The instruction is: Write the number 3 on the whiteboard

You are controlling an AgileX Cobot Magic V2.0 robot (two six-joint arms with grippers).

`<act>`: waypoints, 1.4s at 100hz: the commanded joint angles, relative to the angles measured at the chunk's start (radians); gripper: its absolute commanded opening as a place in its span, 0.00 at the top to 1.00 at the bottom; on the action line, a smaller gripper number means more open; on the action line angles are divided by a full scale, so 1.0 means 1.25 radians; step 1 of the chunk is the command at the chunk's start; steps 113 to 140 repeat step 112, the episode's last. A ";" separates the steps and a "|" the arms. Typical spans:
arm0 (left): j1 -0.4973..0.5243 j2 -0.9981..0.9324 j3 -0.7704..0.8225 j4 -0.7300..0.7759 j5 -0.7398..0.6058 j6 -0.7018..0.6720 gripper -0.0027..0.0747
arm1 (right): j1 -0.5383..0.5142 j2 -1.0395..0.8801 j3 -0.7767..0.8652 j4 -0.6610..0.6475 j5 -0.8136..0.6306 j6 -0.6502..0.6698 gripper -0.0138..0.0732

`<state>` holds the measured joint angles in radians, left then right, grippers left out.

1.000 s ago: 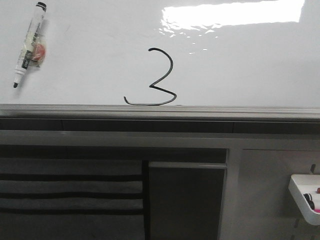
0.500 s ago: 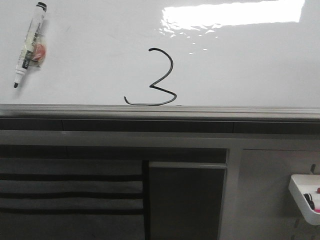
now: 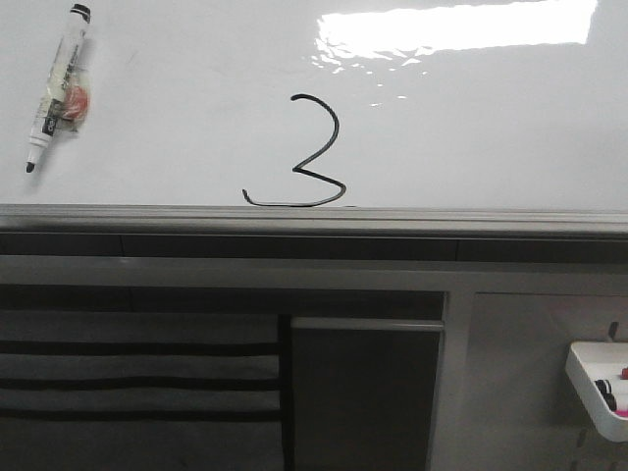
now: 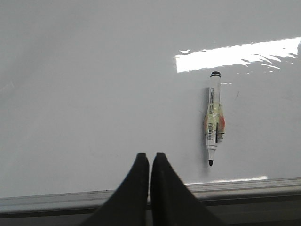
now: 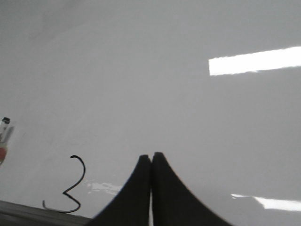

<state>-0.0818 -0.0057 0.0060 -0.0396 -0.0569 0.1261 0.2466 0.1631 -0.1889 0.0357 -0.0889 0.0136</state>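
Note:
A thin black number 3 [image 3: 309,157] with a long flat tail stands on the glossy whiteboard [image 3: 471,128], just above its grey rim [image 3: 314,218]. The 3 also shows in the right wrist view [image 5: 71,186]. A white marker [image 3: 57,86] with tape round its barrel lies on the board at the far left, tip toward the rim; it shows in the left wrist view [image 4: 214,117] too. My left gripper [image 4: 150,155] is shut and empty, over the board near the rim. My right gripper [image 5: 151,155] is shut and empty, to the right of the 3. Neither gripper shows in the front view.
Below the board's rim are grey cabinet fronts [image 3: 363,392]. A small white tray [image 3: 601,385] with markers hangs at the lower right. A bright light reflection [image 3: 456,27] lies on the board's upper right.

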 commanded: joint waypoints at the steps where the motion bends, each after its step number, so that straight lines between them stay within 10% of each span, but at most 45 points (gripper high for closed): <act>1: 0.002 -0.026 0.003 -0.002 -0.065 -0.007 0.99 | -0.055 -0.037 0.020 -0.007 -0.071 -0.002 0.91; 27: 0.002 -0.024 0.003 -0.002 -0.065 -0.007 0.99 | -0.179 -0.150 0.165 0.019 -0.099 -0.001 0.91; 140: 0.002 -0.024 0.003 -0.002 -0.065 -0.007 0.99 | -0.179 -0.153 0.181 0.019 -0.057 -0.001 0.91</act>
